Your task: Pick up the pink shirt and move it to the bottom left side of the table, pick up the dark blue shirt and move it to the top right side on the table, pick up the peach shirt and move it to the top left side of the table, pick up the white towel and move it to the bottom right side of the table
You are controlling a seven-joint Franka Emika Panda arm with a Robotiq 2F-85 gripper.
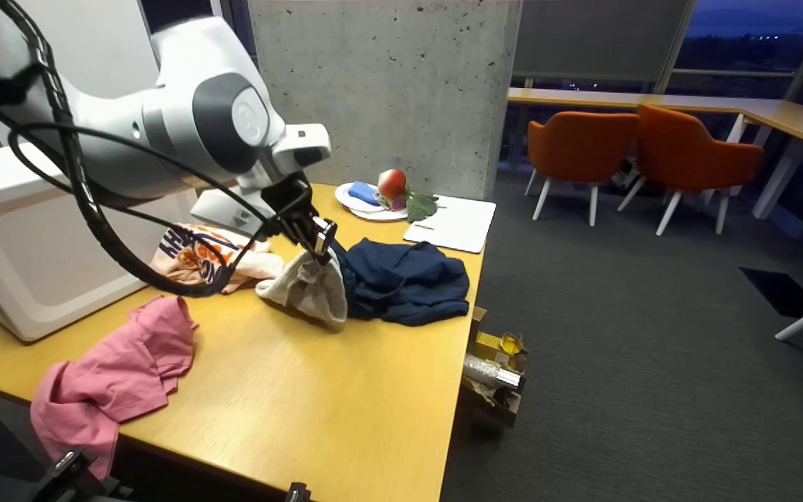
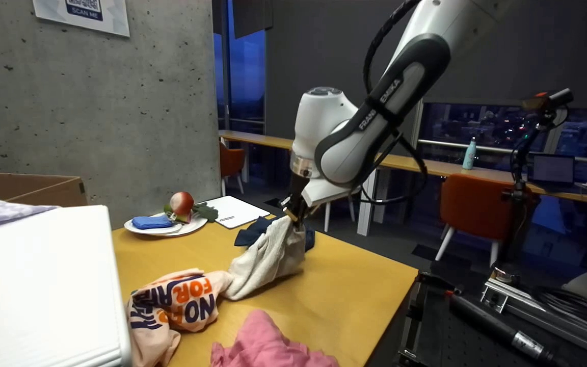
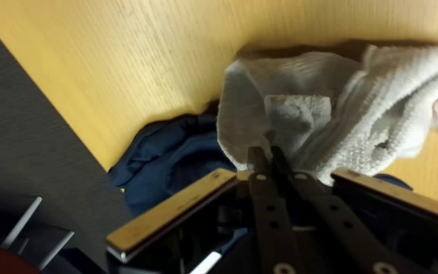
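Observation:
My gripper (image 3: 265, 154) is shut on the white towel (image 3: 386, 118). The towel hangs from the fingertips in both exterior views (image 1: 314, 293) (image 2: 268, 257), its lower part at or near the table top. The dark blue shirt (image 1: 408, 282) lies crumpled by the table edge, beside and partly behind the towel; it also shows in the wrist view (image 3: 173, 152). The peach shirt (image 2: 186, 300) with printed letters lies against or close to the towel's far end. The pink shirt (image 1: 123, 362) lies apart from the others, partly over a table edge.
A large white bin (image 1: 67, 244) stands on the table beside the peach shirt. A white plate (image 2: 196, 224) with a blue item (image 2: 152, 221) and toy-like produce sits near the concrete pillar. A white board (image 1: 457, 223) lies near the dark blue shirt. The arm's cable hangs low.

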